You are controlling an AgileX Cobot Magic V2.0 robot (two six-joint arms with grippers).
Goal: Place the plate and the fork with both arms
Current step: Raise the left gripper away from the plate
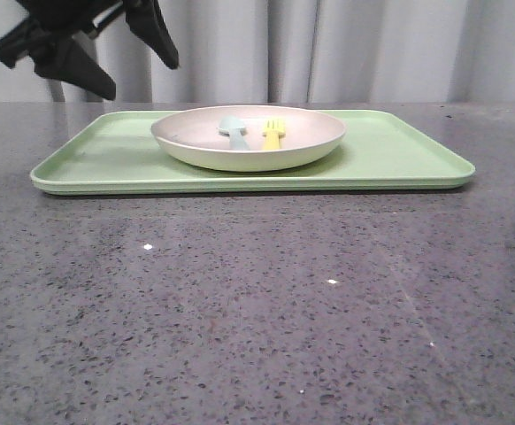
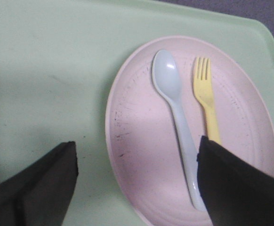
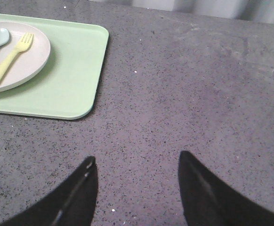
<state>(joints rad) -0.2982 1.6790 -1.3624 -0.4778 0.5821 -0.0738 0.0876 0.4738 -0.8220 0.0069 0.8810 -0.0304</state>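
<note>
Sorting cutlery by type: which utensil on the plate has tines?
The yellow fork; the pale blue spoon beside it on the plate ends in a smooth rounded bowl.

A speckled dark grey stone table point(image 1: 257, 310) is backed by what seem pale grey curtains point(image 1: 364, 49).

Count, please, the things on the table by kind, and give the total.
Tray: 1
Plate: 1
Fork: 1
Spoon: 1
Total: 4
</note>
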